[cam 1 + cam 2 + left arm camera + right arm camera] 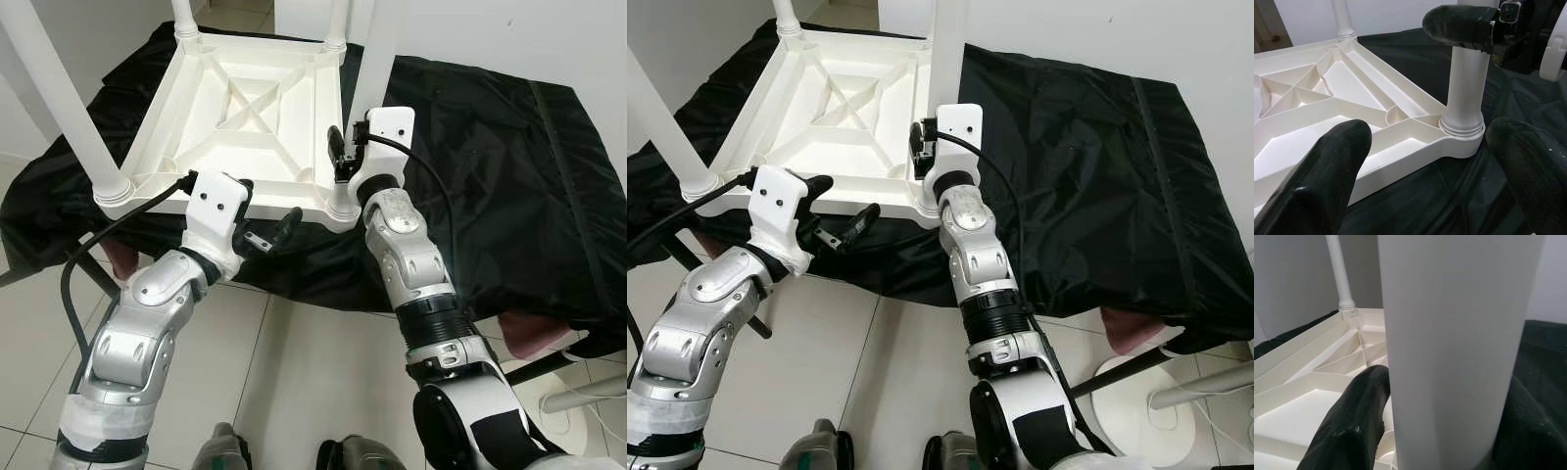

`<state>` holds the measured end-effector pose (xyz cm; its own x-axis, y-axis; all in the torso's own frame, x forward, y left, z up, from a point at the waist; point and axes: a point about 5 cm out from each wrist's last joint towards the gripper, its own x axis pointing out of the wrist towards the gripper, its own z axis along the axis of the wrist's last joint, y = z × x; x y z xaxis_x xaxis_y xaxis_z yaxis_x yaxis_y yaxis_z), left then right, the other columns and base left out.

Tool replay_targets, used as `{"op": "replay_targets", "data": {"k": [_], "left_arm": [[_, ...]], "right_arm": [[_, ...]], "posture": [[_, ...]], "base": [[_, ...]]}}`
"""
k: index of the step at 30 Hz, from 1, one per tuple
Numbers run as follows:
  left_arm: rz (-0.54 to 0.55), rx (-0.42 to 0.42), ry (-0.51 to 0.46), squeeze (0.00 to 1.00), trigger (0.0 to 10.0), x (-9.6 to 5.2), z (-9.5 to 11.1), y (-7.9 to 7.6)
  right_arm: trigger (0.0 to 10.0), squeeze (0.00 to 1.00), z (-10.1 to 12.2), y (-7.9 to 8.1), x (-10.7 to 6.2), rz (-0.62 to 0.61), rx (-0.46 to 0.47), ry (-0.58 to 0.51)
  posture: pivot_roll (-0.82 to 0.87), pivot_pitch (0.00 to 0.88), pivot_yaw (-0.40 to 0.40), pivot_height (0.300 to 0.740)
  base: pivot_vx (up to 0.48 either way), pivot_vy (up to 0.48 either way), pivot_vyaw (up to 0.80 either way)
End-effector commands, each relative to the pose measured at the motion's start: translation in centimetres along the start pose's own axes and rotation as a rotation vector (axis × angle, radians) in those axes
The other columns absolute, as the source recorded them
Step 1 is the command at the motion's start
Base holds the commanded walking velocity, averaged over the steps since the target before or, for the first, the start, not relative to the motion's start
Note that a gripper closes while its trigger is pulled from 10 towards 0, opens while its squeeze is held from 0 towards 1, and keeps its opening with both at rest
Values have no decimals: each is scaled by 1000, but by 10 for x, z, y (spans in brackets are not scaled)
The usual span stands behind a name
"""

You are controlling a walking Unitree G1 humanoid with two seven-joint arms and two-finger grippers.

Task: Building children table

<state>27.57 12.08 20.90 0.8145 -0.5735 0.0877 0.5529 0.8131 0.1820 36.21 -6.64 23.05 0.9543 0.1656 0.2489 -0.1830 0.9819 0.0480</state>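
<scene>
A white plastic children's table (235, 117) lies upside down on a black cloth (490, 176), its legs pointing up. My right gripper (345, 162) is shut on the near-right leg (945, 49), just above its corner socket (1462, 128); in the right wrist view the leg (1459, 342) stands against one black finger (1352, 426). My left gripper (841, 201) hovers open in front of the table's near edge, touching nothing. Between its fingertips (1327, 181) the left wrist view looks at that same corner and leg (1466, 83).
The near-left leg (69, 108) rises at the left, and two far legs (184, 15) stand at the back. The cloth-covered surface ends just before me over tiled floor (323, 372). A white round stand base (1136, 411) sits on the floor at the right.
</scene>
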Motion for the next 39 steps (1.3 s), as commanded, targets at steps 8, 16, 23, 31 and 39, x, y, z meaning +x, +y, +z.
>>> {"op": "replay_targets", "data": {"k": [8, 16, 23, 31, 39], "left_arm": [[-46, -2, -23, 0, 10000, -1, 4, -6], [-48, -4, -29, 0, 10000, -1, 5, -7], [-48, -8, -37, 0, 10000, 0, 7, -8], [-50, -9, -44, 0, 10000, 3, 9, -12], [-145, -47, -83, 0, 10000, 7, 19, -39]], "right_arm": [[10000, 0, 1, 5, 2, -13, 137, 34], [10000, 0, 5, 10, 7, -11, 242, 56], [3451, 0, 7, 12, 10, -6, 267, 62], [10000, 0, 5, 12, 10, -5, 272, 81], [10000, 0, -3, -1, 7, -56, 655, 115]], "posture": [[8, 30, -64, 740], [10, 34, -69, 740], [9, 39, -73, 740], [7, 44, -74, 740], [8, 52, -71, 740]], "base": [[0, 0, 0], [0, 0, 0], [0, 0, 0], [0, 0, 0], [0, 0, 0]]}}
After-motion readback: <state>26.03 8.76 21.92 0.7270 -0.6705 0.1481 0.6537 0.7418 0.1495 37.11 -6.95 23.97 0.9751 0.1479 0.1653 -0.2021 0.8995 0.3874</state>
